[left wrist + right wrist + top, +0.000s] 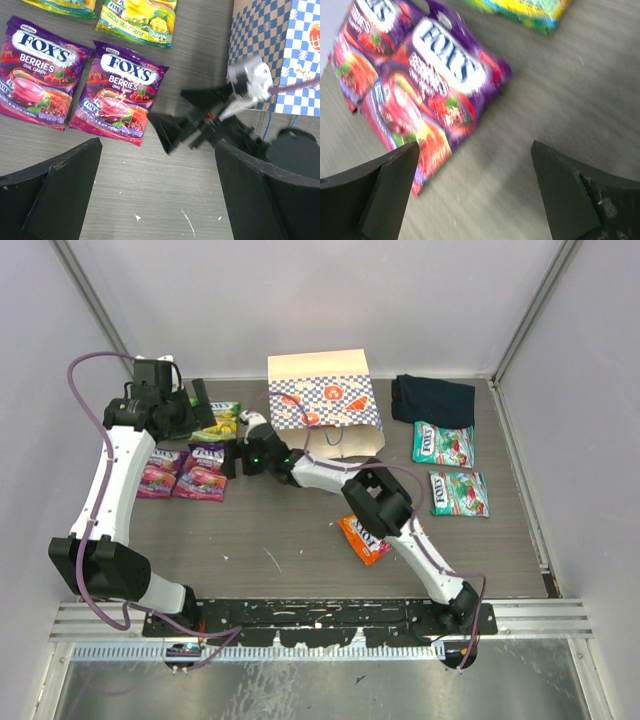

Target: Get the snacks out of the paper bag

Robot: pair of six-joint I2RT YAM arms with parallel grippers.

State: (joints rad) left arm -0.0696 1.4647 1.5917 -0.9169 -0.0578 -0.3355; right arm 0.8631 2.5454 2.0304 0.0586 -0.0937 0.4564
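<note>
The paper bag (325,405) lies at the back centre, its checkered band showing; the left wrist view shows its checkered side (270,45). Two purple snacks (160,472) (202,472) lie side by side at the left, with a green-yellow pouch (220,422) behind them. An orange pouch (362,538) and two teal ones (443,443) (459,493) lie to the right. My right gripper (232,447) (475,150) stands open and empty just right of the nearer purple pouch (440,75). My left gripper (195,410) (156,165) hangs open above the table, looking down on the purple pouches (120,90) and the right gripper (185,112).
A dark navy folded cloth (432,397) lies at the back right beside the bag. White walls close in the table on the left, back and right. The right arm's forearm (375,498) stretches across the middle of the table.
</note>
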